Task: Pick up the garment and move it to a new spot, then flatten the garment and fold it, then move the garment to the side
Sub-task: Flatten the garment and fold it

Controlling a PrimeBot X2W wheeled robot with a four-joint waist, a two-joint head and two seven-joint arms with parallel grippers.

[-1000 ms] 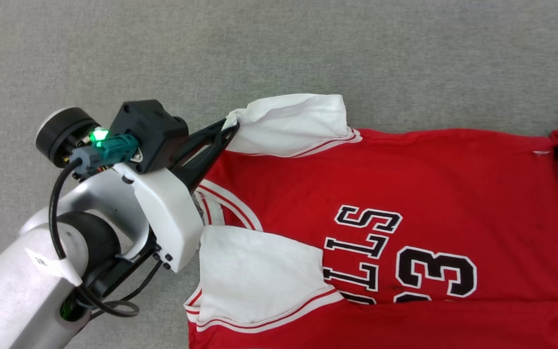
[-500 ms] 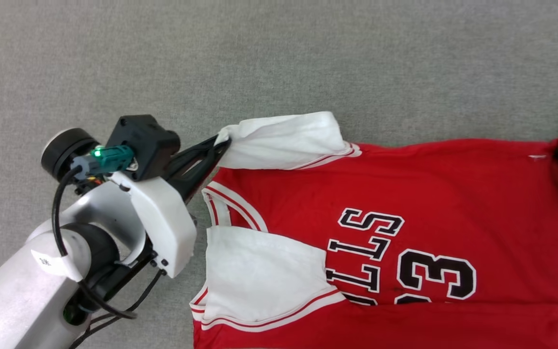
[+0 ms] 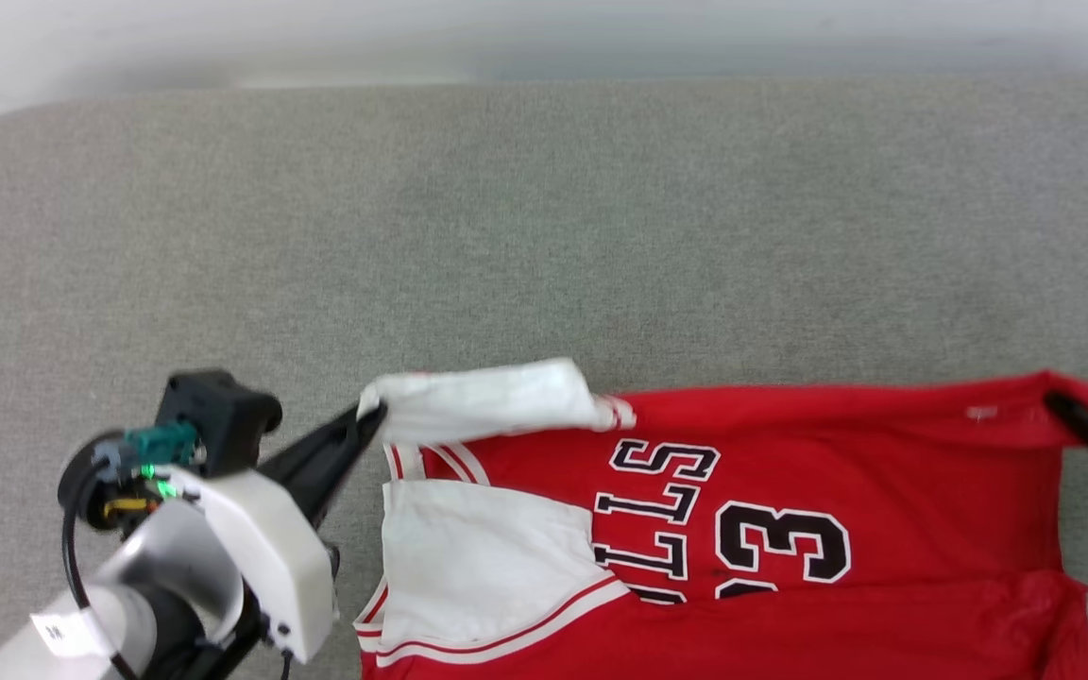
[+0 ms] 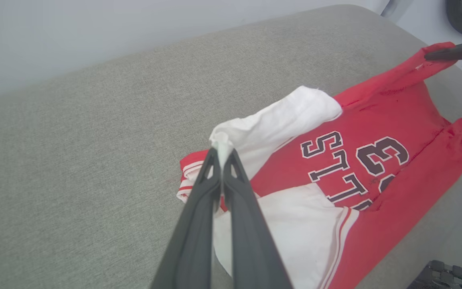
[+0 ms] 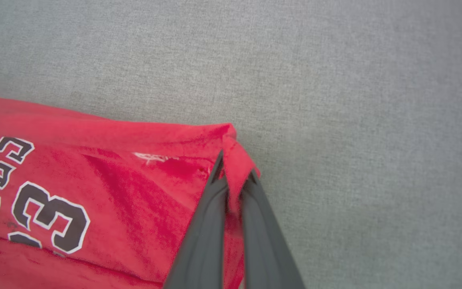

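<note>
Both pinched shut: my left claw (image 3: 369, 416) on the jersey's (image 3: 884, 472) white sleeve tip, right claw (image 5: 235, 176) on its red hem corner, far edge held taut over the grey fabric surface, probably for relocating.

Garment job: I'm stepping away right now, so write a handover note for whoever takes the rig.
Left pincer: shut on the tip of the far white sleeve, held up off the grey surface.
Right pincer: shut on the far hem corner.
Garment: front up, stretched between both pincers. Its near part lies on the surface, with the near sleeve folded over the chest.
Done: both far corners gripped.
Left: finish flattening and folding, then move it aside.
</note>
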